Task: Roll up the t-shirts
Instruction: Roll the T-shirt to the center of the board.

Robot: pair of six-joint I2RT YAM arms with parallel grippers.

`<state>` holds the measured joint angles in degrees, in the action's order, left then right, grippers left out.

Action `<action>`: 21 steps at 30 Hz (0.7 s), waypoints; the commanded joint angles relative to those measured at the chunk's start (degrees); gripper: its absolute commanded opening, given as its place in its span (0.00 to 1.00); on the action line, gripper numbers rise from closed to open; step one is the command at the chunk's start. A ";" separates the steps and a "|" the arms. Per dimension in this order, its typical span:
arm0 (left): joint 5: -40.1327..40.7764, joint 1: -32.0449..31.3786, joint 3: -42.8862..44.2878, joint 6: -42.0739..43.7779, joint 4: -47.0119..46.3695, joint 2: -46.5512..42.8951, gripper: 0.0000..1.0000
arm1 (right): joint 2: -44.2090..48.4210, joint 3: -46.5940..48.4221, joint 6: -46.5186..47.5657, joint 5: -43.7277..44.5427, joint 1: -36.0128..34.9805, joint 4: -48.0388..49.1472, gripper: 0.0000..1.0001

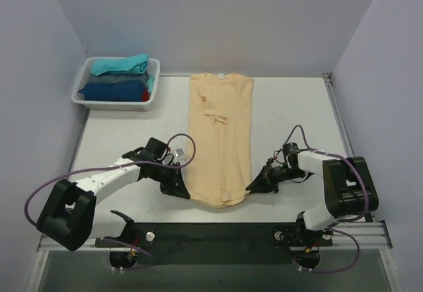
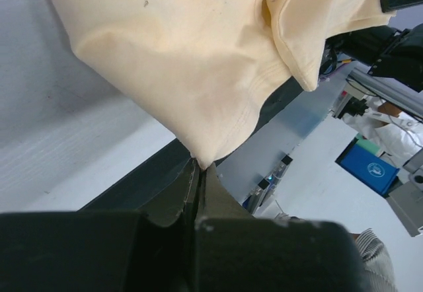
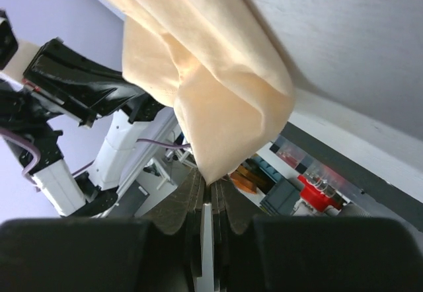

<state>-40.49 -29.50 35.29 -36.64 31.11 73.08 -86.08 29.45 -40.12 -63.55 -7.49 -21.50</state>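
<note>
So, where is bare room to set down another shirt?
Widest: the white table between the pale tan cloth t-shirt and the right edge. Smaller: between the white plastic basket and the left arm. Crowded: the near hem, pinched by the left tool and the right tool.

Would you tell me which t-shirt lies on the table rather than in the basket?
The pale tan t-shirt; the others are stacked in the basket.

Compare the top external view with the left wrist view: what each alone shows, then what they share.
Top external only: the white basket of folded t-shirts and the collar end of the tan t-shirt. Left wrist only: a blue box in the background, and hem stitching up close. Both: that shirt's near corner pinched in the left gripper.
</note>
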 commanded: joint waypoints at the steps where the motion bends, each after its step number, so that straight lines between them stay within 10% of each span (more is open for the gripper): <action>1: -4.16 3.56 1.80 -1.23 -3.86 2.50 0.00 | -2.16 1.84 -1.27 -3.77 1.24 -1.44 0.00; 21: -0.82 10.86 6.99 -4.93 -5.10 11.82 0.00 | -11.12 9.22 -3.39 -1.14 2.65 -0.21 0.00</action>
<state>-42.89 -19.62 39.68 -41.19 26.92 83.96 -95.07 37.87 -40.95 -66.00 -5.26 -19.16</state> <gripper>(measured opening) 0.029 0.056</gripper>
